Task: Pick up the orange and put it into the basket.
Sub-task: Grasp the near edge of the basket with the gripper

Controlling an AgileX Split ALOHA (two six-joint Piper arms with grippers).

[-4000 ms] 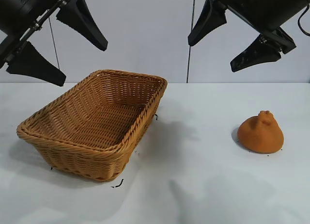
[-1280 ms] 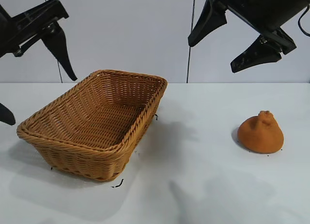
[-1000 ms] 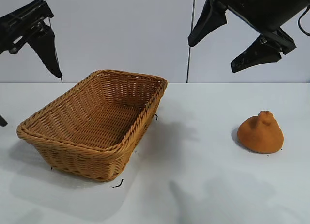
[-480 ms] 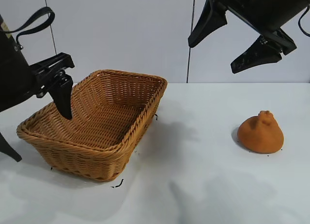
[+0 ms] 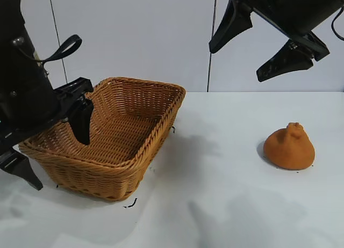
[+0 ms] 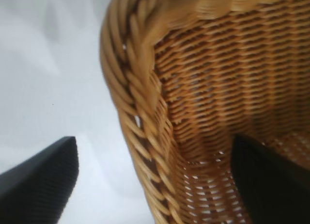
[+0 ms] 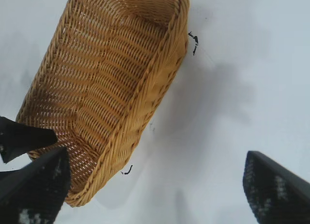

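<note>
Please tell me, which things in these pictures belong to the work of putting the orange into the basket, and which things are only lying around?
Belong to the job:
- orange, on the table at the right side
- basket, at the left
- left gripper, open, straddling the basket's rim
- right gripper, open, high up

Only lying around:
- white table
- small black marks beside the basket

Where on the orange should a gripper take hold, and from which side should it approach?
Grip the orange across its rounded lower body, coming straight down from above. It sits on a flat base with a small knob on top, and the open right gripper hangs above it.
</note>
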